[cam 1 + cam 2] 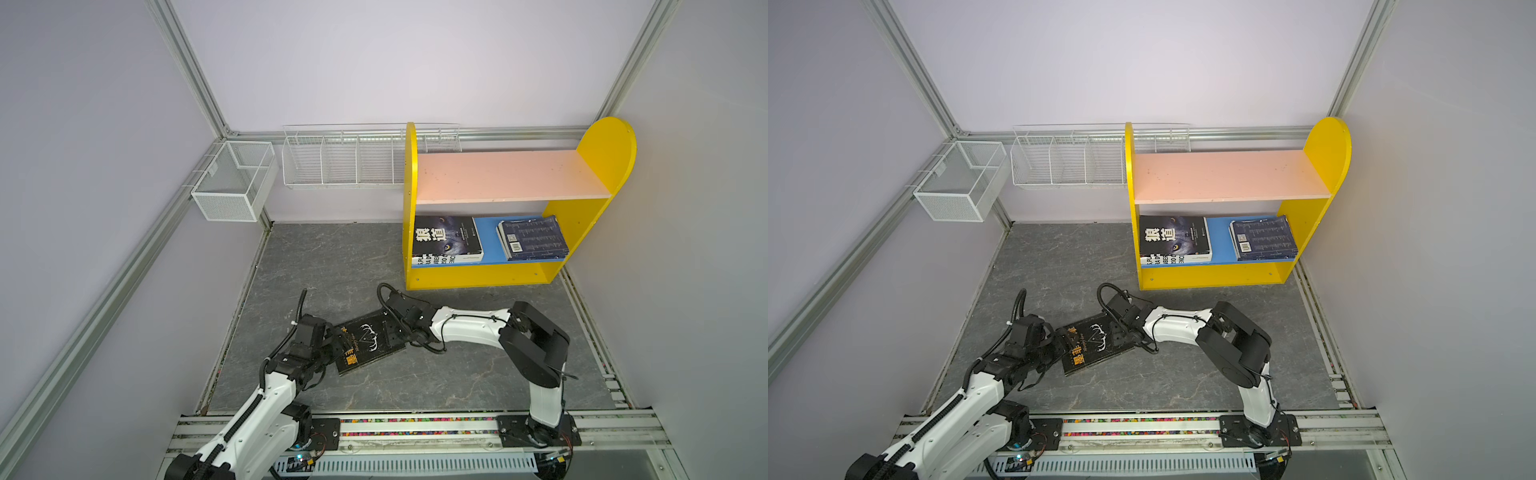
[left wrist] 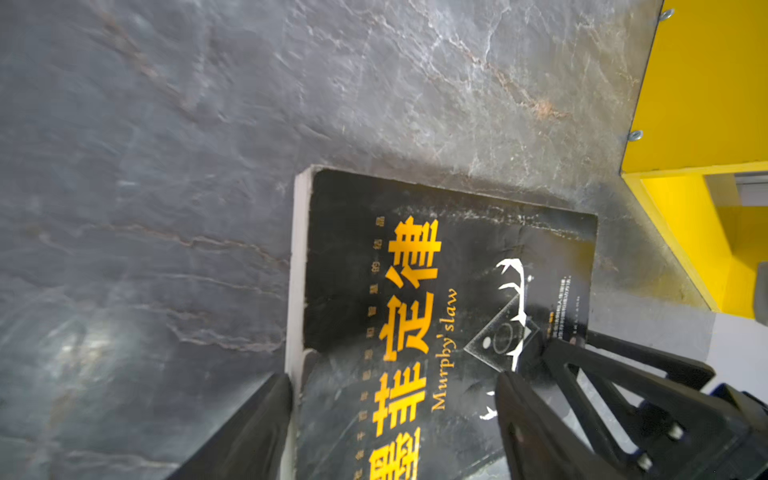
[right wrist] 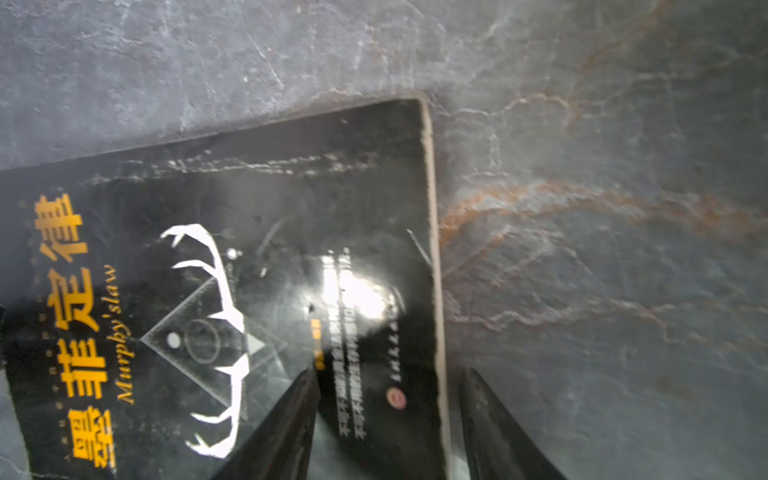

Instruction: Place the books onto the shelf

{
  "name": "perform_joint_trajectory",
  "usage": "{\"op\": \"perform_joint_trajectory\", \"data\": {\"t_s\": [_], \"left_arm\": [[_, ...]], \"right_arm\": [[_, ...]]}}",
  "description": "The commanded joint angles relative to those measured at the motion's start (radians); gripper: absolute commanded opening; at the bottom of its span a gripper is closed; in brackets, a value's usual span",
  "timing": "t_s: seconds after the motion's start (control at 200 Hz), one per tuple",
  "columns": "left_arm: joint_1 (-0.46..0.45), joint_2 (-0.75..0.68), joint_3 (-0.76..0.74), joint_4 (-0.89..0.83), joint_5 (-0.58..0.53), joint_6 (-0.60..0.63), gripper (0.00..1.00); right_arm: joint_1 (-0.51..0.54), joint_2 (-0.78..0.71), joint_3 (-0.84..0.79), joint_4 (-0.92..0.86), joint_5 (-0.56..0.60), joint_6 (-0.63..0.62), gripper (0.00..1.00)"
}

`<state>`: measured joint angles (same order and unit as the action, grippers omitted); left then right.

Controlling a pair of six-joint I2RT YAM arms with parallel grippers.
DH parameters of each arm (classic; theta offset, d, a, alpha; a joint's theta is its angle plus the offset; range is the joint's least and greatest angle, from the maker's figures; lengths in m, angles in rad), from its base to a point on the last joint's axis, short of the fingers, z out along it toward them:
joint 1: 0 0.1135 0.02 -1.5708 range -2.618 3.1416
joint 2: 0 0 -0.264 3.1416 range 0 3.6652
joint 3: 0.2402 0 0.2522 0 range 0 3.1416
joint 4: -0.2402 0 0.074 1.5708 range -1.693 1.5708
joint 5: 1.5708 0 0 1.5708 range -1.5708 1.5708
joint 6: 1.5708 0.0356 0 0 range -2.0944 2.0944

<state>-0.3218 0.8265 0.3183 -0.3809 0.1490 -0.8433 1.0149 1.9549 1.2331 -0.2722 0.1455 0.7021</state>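
Left claw [image 2: 395, 380] and right claw [image 3: 390, 374] stood apart, straddling opposite edges of the book [image 1: 368, 340] lying toward the worktop's [image 1: 415, 386] front edge; I judged closing might skid it.

In both top views the left arm [image 1: 272, 399] rises from the lower left of the frame. Its white link slants up toward the centre, and the black wrist bends forward and low. The left gripper [image 1: 337, 345] points right, toward mid-frame. In its wrist view the two black fingers [image 2: 528, 419] stand well apart, jaws parted.

The right arm [image 1: 469, 326] climbs from its base at lower right and folds sharply at a black elbow. Its white forearm runs left, nearly level. The right gripper [image 1: 392, 332] faces left, opposite the other, near it but not touching. Its fingers [image 3: 291, 415] are likewise spread.
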Motion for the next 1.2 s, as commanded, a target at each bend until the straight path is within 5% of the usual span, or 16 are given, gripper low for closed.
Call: {"op": "perform_joint_trajectory", "data": {"t_s": [0.0, 0.32, 0.75, 1.195], "left_arm": [[-0.001, -0.028, -0.007, 0.094, 0.07, 0.011, 0.73], [-0.001, -0.193, -0.023, 0.12, 0.144, 0.029, 0.59], [-0.002, -0.082, -0.054, 0.165, 0.121, 0.113, 0.52], [-0.001, -0.078, -0.031, 0.259, 0.147, 0.084, 0.02]], "right_arm": [[0.012, 0.064, -0.001, -0.054, -0.01, -0.033, 0.53], [0.001, 0.067, 0.02, -0.049, -0.06, -0.134, 0.51], [-0.126, -0.003, 0.0, -0.029, -0.224, -0.272, 0.52], [-0.205, -0.074, -0.043, 0.112, -0.372, -0.209, 0.67]]}}
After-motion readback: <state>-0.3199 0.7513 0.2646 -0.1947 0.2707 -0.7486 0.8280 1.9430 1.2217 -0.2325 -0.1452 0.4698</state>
